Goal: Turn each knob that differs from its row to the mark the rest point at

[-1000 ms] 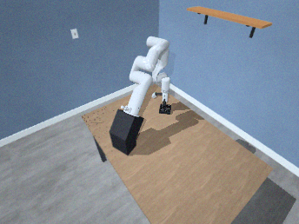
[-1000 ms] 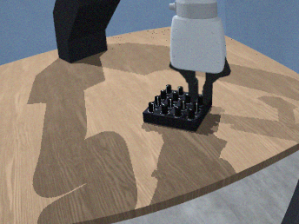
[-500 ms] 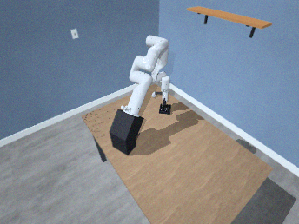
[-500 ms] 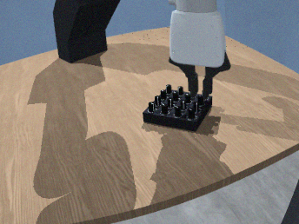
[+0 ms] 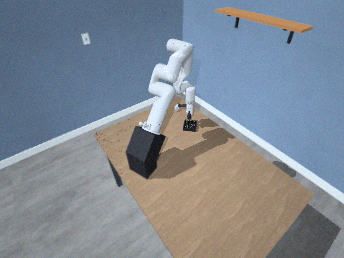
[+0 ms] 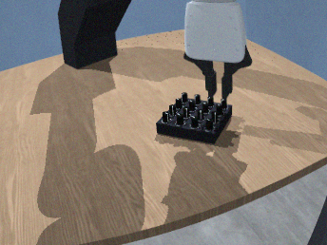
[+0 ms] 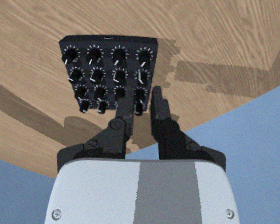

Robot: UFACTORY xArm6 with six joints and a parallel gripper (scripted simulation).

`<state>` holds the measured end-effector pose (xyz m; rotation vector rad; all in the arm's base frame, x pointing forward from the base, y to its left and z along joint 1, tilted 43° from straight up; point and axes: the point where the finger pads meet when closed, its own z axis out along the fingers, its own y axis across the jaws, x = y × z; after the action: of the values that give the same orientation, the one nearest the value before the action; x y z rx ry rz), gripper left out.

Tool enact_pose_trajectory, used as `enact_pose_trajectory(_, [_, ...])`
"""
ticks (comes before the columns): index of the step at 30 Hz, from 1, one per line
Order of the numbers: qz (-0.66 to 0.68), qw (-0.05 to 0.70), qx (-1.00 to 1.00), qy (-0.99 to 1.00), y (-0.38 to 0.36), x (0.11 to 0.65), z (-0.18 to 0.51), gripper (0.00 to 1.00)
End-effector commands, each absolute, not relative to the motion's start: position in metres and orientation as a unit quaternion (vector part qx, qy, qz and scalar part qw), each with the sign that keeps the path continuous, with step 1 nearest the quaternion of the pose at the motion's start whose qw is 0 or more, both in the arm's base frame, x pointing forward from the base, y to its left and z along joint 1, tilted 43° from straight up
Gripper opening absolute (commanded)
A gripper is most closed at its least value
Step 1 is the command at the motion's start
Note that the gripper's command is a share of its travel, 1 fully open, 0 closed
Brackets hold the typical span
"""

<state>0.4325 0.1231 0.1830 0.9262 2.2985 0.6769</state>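
The black knob box (image 5: 190, 127) (image 6: 187, 131) (image 7: 65, 42) stands on the wooden table, with four rows of black knobs with white lines. My gripper (image 5: 189, 115) (image 6: 217, 96) (image 7: 142, 96) hangs over the box's corner farthest from the exterior camera. Its fingers stand a little apart on either side of the corner knob (image 7: 141, 106) in the row farthest from the wrist camera, and they do not clamp it. The knob names and marks are too small to read.
The arm's black base block (image 5: 145, 153) (image 6: 92, 26) stands on the table (image 5: 225, 192) (image 6: 71, 140) to the left of the box. The table's curved edge runs behind the box in the wrist view. A wooden wall shelf (image 5: 263, 19) hangs high on the right.
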Motion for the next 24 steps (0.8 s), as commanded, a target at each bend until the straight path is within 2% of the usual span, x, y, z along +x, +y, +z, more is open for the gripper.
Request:
enact_pose_trajectory(1, [0.251, 0.273, 0.346, 0.862, 0.122, 0.4304, 0.1871, 0.19])
enact_pose_trajectory(24, [0.251, 0.273, 0.346, 0.862, 0.1216, 0.4285, 0.1889, 0.19])
